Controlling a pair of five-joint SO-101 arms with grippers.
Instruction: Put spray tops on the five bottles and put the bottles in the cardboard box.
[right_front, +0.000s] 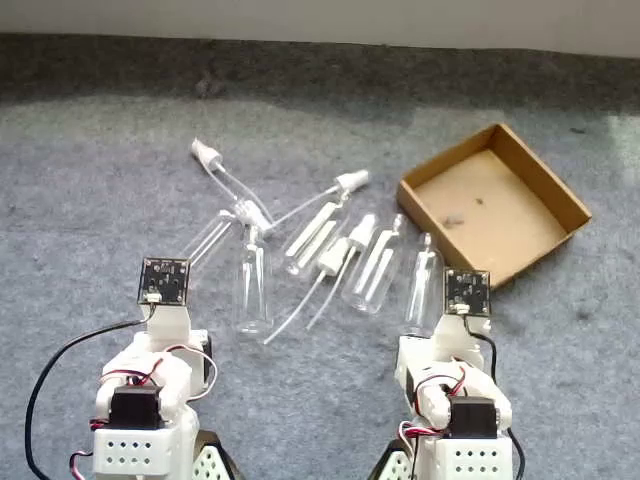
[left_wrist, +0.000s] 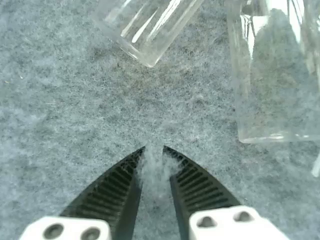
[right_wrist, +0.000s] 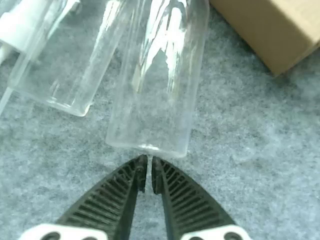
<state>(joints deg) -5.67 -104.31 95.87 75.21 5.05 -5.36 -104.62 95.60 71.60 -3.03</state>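
Grey felt surface (right_front: 90, 180), cardboard box (right_front: 490, 205) off to the right, no bottles in it yet.
Your five bottles (right_front: 252, 285) lie loose ahead of the arms, with the spray tops (right_front: 352, 181) and their thin tubes strewn among them. Start with the end bottle (right_wrist: 155, 75), just ahead of your right claw (right_wrist: 148, 159), whose fingers are all but together on nothing. Your left claw (left_wrist: 154, 149) is likewise nearly closed and bare. Spread them first, steady the bottle, then feed the tube in straight. Crossed tubes and neighbouring bottles crowd each pick, and the bottles will likely roll.
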